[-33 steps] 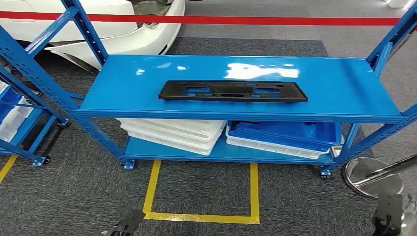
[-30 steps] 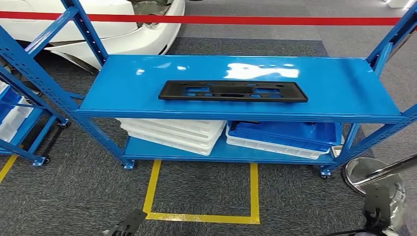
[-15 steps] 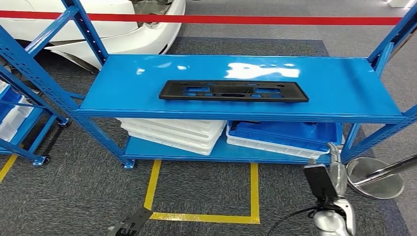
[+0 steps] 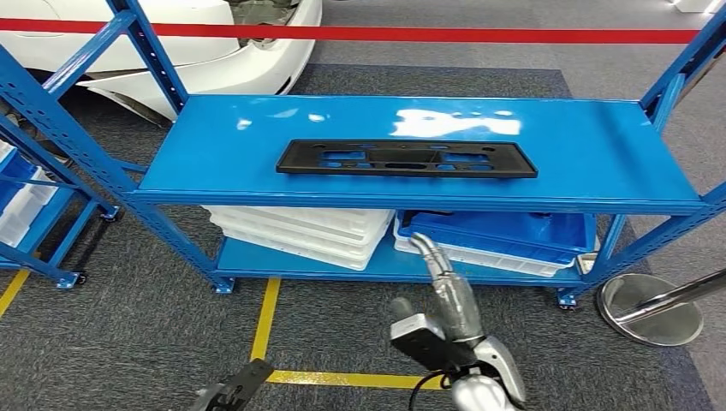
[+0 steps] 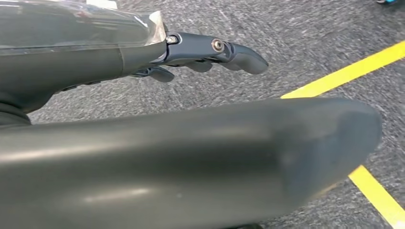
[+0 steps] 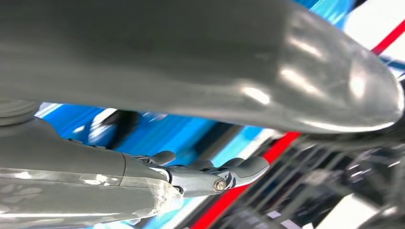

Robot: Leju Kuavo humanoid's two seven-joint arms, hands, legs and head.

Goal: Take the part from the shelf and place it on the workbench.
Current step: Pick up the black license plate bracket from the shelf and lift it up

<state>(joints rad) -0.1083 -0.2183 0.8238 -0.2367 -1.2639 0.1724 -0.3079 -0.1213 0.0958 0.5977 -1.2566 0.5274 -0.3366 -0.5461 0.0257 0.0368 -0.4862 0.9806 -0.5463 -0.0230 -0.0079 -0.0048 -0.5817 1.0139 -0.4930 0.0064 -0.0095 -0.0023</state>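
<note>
The black part (image 4: 406, 159) is seen lying lengthwise along the shelf (image 4: 591, 145), above and beyond the nearer, empty, loosely spread right hand (image 4: 437, 274).

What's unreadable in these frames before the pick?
- Left hand: cut off by the head view's bottom edge; pose unclear there.
- Part in the right wrist view: motion blur, just a dark smear.
- Blue bin contents: hidden under the shelf top.
- Right hand: thin from behind, finger spread unclear in head view.
</note>
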